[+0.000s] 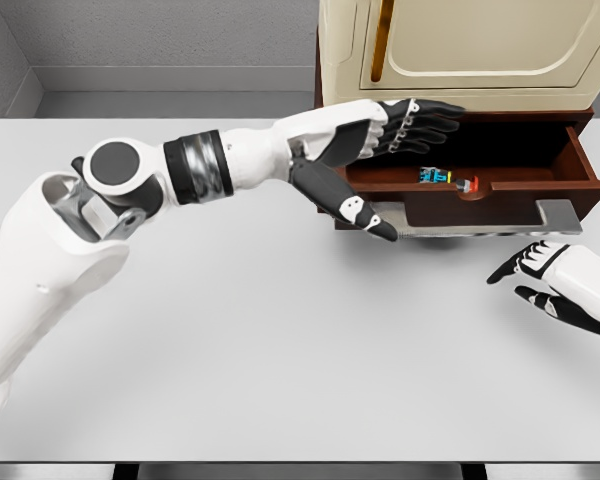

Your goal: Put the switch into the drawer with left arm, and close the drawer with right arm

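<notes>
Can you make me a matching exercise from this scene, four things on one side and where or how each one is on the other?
Things:
1. switch
2. drawer
3. left hand
4. right hand

States:
A. pulled open
B. low over the table, at the right edge
C. lying inside the drawer
D. fingers spread, over the drawer's left end

Pairs: 1-C, 2-A, 3-D, 4-B

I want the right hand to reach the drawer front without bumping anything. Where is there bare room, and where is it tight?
Bare tabletop spreads between the left arm and the right hand, up to the drawer front. It is crowded at the drawer's left end, where the open left hand hangs over it, near the switch inside.
</notes>
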